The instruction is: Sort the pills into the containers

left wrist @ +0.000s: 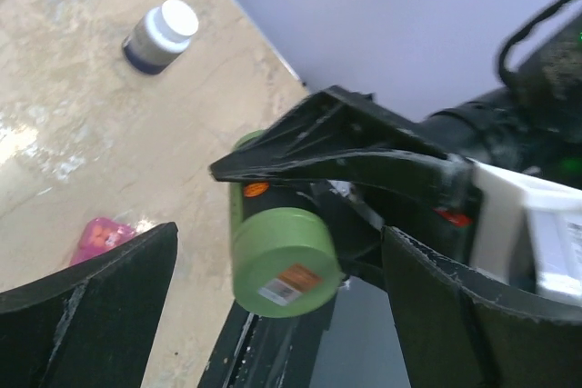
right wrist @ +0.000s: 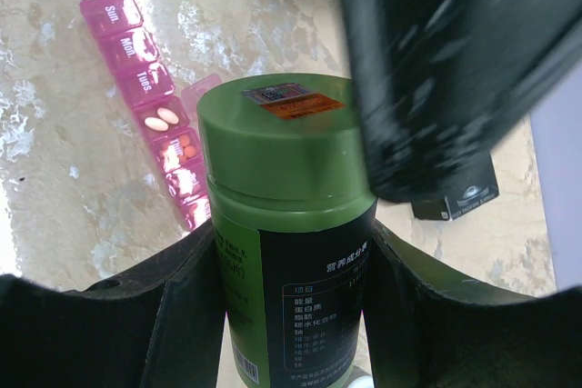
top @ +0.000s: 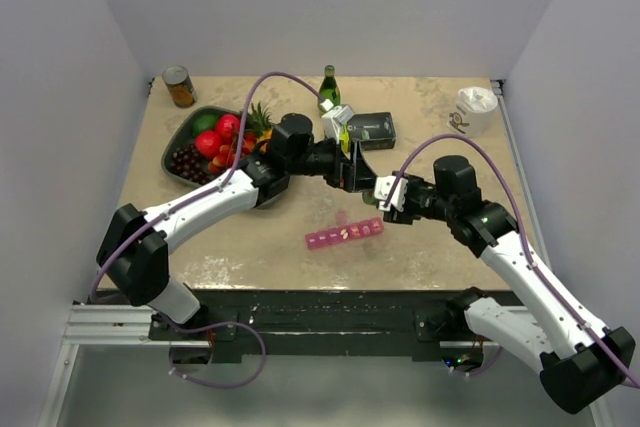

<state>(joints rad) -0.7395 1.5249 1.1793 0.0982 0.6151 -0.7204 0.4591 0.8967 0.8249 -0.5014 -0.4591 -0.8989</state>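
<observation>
My right gripper [right wrist: 296,315] is shut on a green bottle [right wrist: 291,224] with a green cap, held above the table. My left gripper [left wrist: 277,315] stands open with its fingers on either side of that cap [left wrist: 282,265], not touching it. In the top view the two grippers meet over the table's middle, left [top: 352,167] and right [top: 385,195]. The containers, a pink pill organiser [top: 345,234], lie flat near the front edge. Its strip [right wrist: 155,106] has one lid open, with white pills [right wrist: 162,118] in one compartment and orange pills [right wrist: 185,145] in the one beside it.
A small dark bottle with a white cap [left wrist: 162,34] stands on the table. A tray of fruit [top: 205,147] and a can [top: 179,86] are at the back left. A green glass bottle [top: 329,87], a black box [top: 370,128] and a white cup [top: 476,109] line the back.
</observation>
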